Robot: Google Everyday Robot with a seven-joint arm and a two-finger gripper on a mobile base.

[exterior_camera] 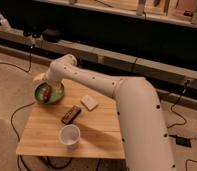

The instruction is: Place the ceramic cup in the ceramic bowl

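The white ceramic cup stands upright near the front edge of the wooden table. The green ceramic bowl sits at the table's far left corner, with something brown and reddish inside it. My white arm reaches from the right across the table to the bowl. My gripper is over or in the bowl, far from the cup.
A flat dark rectangular bar lies between the bowl and the cup. A pale square item lies at the table's back middle. Cables run on the floor on both sides. A dark bench or shelf runs behind the table.
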